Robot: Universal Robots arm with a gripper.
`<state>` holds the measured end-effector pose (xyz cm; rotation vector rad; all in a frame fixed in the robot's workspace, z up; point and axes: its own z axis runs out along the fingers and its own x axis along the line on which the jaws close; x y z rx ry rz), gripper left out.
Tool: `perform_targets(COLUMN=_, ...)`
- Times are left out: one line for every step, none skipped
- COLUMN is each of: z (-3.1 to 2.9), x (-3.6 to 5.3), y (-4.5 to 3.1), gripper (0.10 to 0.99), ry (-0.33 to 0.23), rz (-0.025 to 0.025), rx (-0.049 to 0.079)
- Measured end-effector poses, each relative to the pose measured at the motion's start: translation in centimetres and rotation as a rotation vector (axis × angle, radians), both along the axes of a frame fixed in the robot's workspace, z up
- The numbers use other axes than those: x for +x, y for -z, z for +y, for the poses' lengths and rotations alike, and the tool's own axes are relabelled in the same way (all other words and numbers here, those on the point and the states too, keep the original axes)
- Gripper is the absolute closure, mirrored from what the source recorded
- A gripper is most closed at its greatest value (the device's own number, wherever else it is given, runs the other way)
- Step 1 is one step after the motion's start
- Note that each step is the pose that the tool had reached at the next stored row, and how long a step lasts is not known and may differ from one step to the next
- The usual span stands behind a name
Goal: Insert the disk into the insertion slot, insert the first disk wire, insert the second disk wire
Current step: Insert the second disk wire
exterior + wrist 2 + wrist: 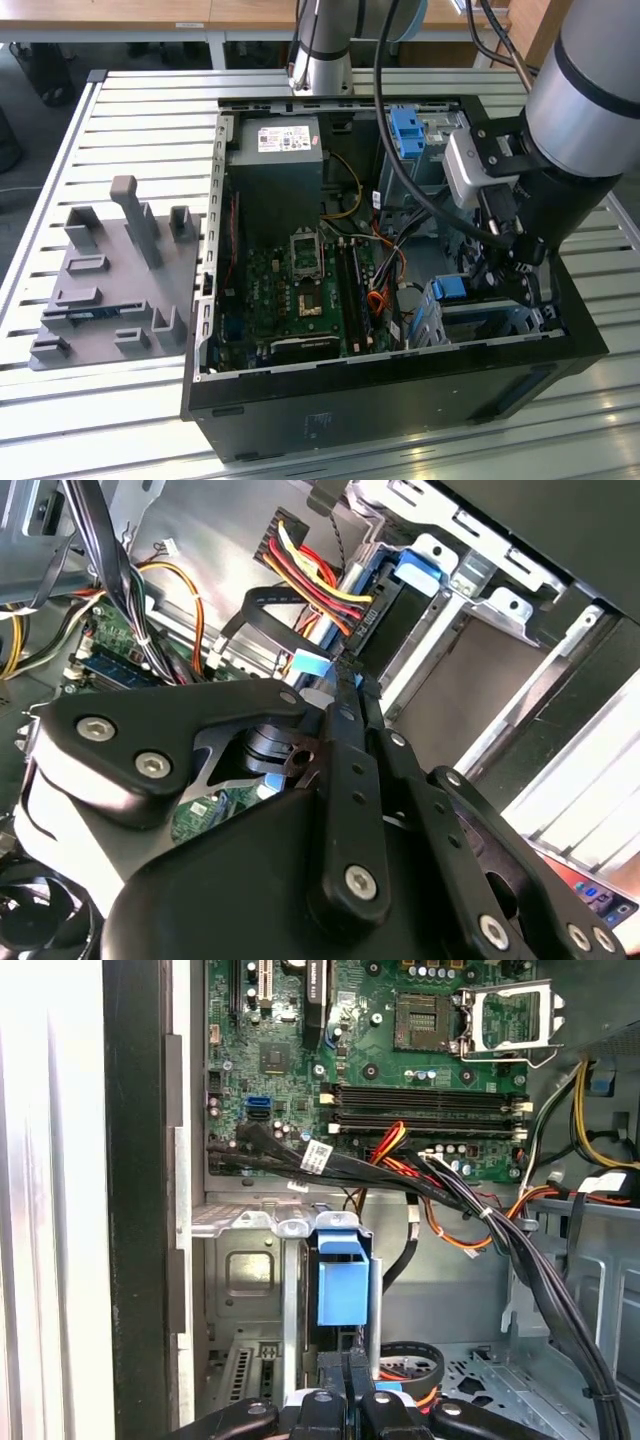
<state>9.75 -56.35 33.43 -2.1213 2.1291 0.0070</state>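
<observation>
Closed tool (347, 1392) presses its fingertips at the disk (343, 1285) standing in the insertion slot (240, 1290) (nothing gripped); nearby wires (440, 1185) could snag and block it.

A table of pale, silver-white metal slats (130, 110) carries the whole scene in the exterior view. Directly on it, toward the exterior view's left, lies a flat grey plastic fixture plate (115, 285) with upright posts and blocks rising from it. Beside that plate, toward the exterior view's right, rests an open black desktop computer case (400, 395) lying on its side, its green motherboard facing upward.
</observation>
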Motion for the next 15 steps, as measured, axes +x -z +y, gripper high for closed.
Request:
perform_targets(z=0.01, x=0.0, y=0.0, gripper=0.949, ry=0.0, rz=0.0, rx=0.0)
perform_targets(z=0.02, x=-0.02, y=0.0, gripper=0.949, ry=0.0, rz=-0.0003, rx=0.0)
perform_targets(z=0.02, x=-0.06, y=0.0, gripper=0.949, ry=0.0, rz=-0.0014, rx=0.0)
perform_targets(z=0.02, x=-0.11, y=0.0, gripper=0.949, ry=0.0, rz=-0.003, rx=0.0)
perform_targets(z=0.02, x=-0.1, y=0.0, gripper=0.949, ry=0.0, rz=-0.0032, rx=0.0)
perform_targets(z=0.03, x=-0.13, y=0.0, gripper=0.949, ry=0.0, rz=-0.0044, rx=0.0)
perform_targets(z=0.03, x=-0.17, y=0.0, gripper=0.949, ry=0.0, rz=-0.0063, rx=0.0)
perform_targets(z=0.03, x=-0.22, y=0.0, gripper=0.949, ry=0.0, rz=-0.0099, rx=0.0)
perform_targets(z=0.03, x=-0.3, y=0.0, gripper=0.949, ry=0.0, rz=-0.0153, rx=0.0)
perform_targets(z=0.03, x=-0.42, y=0.0, gripper=0.949, ry=0.0, rz=-0.0213, rx=0.0)
perform_targets(z=0.03, x=-0.56, y=-0.01, gripper=0.949, ry=-0.001, rz=-0.027, rx=0.0)
perform_targets(z=0.03, x=-0.7, y=0.0, gripper=0.949, ry=-0.001, rz=-0.0322, rx=0.0)
perform_targets(z=0.05, x=-0.82, y=0.0, gripper=0.949, ry=-0.001, rz=-0.0363, rx=0.0)
perform_targets(z=0.09, x=-0.87, y=0.01, gripper=0.949, ry=-0.001, rz=-0.039, rx=0.0)
perform_targets(z=0.14, x=-0.87, y=0.02, gripper=0.949, ry=-0.002, rz=-0.0414, rx=0.0)
